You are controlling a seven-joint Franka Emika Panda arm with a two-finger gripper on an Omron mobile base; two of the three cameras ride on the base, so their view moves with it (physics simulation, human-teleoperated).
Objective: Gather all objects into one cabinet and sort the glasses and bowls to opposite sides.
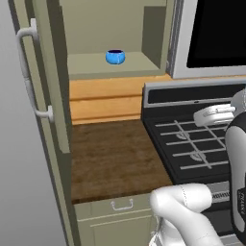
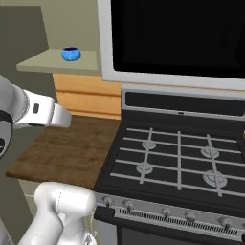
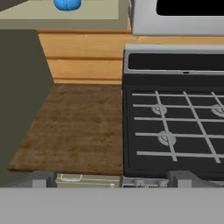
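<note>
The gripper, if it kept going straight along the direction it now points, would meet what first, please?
Judging by the hand view, probably the brown wooden counter near its edge beside the stove; depth is unclear. The open gripper holds nothing.

All three views share wooden counter [image 1: 115, 158]; stove [image 2: 177, 162].
</note>
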